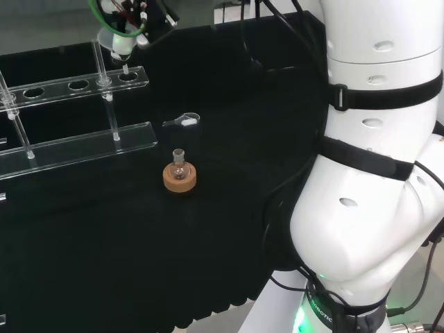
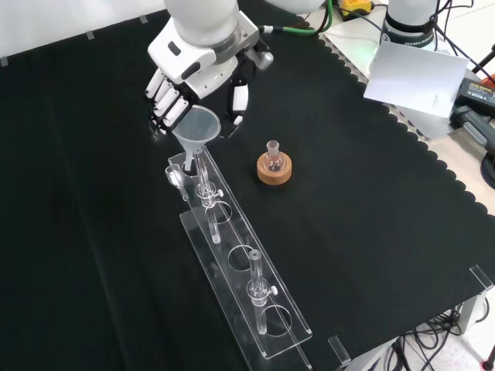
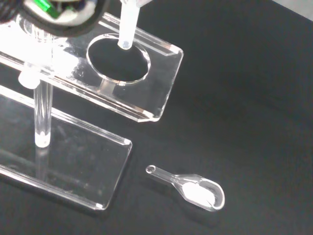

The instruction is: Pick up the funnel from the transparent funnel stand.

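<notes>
Hand point(image 2: 203, 71): I see fingers curled round the funnel point(image 2: 195, 127) rim.
Funnel: stem above the stand point(image 2: 246, 297) end hole.
Flask point(image 2: 271, 158): on cork ring point(image 2: 274, 171); contents unclear.

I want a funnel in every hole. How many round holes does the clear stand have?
4, in a row along the stand: one under the funnel, two in the middle, one at the near end.
</notes>
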Action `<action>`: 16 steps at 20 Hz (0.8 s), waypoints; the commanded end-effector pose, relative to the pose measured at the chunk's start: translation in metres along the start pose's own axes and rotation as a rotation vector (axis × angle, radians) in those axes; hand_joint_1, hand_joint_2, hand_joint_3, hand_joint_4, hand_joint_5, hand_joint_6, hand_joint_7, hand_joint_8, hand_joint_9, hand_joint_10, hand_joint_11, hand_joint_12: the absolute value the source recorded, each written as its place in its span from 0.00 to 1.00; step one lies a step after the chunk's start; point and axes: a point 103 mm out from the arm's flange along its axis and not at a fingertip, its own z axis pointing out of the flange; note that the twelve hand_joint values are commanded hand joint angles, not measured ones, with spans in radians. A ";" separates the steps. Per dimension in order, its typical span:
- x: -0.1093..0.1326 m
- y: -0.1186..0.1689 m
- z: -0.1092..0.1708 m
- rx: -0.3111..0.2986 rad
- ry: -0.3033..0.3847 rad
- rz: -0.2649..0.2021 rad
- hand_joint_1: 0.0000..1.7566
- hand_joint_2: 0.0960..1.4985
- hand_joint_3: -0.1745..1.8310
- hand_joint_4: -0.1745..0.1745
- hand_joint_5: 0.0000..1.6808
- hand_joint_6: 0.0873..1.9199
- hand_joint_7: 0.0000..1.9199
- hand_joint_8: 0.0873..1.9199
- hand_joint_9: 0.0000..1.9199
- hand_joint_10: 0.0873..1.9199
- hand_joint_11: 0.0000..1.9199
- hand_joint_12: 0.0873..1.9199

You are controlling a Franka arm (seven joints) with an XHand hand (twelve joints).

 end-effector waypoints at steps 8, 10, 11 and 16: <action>-0.012 -0.077 -0.045 -0.012 -0.020 0.078 0.50 0.45 0.39 0.47 0.37 0.01 0.25 0.30 0.39 0.24 0.30 0.66; -0.013 -0.087 -0.044 -0.008 -0.016 0.088 0.50 0.45 0.39 0.47 0.37 0.01 0.25 0.30 0.39 0.24 0.30 0.66; -0.013 -0.092 -0.043 -0.005 -0.014 0.092 0.50 0.45 0.39 0.47 0.37 0.01 0.26 0.30 0.39 0.23 0.30 0.65; -0.013 -0.112 -0.036 0.011 -0.009 0.109 0.50 0.44 0.39 0.47 0.37 0.02 0.26 0.29 0.40 0.23 0.30 0.65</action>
